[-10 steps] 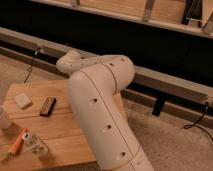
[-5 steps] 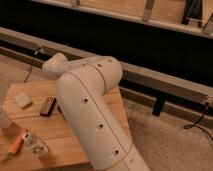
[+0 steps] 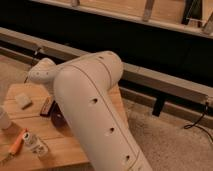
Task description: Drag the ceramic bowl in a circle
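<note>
A small part of the dark maroon ceramic bowl (image 3: pixel 57 119) shows on the wooden table (image 3: pixel 60 150), just right of the small brown rectangular block (image 3: pixel 46 106). The rest of the bowl is hidden behind my large white arm (image 3: pixel 95 115), which reaches over the table from the lower right. My gripper is hidden behind the arm and does not show.
On the table there is a pale square block (image 3: pixel 22 100) at the back left. A white cup (image 3: pixel 3 119) stands at the left edge. An orange tool (image 3: pixel 17 141) and a clear bottle with a white cap (image 3: pixel 36 144) lie at the front. A metal rail (image 3: pixel 165 82) runs behind.
My arm has swung left over the table and now covers less of its right side. A dark edge of the bowl now shows beside the brown block.
</note>
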Robot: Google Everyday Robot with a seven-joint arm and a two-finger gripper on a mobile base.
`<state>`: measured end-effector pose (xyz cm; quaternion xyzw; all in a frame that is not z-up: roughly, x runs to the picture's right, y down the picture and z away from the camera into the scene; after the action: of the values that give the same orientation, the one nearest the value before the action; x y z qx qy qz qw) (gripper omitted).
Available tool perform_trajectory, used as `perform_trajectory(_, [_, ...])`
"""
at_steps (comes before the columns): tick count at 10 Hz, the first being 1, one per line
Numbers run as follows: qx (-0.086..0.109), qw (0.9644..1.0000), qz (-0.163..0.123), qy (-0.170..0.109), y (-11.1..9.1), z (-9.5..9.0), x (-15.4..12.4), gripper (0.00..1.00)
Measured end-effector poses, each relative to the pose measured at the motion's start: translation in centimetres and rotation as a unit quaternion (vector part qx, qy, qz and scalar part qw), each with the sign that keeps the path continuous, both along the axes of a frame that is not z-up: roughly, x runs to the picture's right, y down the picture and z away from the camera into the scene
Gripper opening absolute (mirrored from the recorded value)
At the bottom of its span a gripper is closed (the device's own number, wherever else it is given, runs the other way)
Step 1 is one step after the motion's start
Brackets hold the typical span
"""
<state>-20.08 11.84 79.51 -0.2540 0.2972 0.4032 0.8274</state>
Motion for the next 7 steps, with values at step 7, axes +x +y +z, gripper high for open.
perform_trajectory(7, [-0.057, 0.9969, -0.045, -0.029, 9.6, -6.4, 1.8, 0.0])
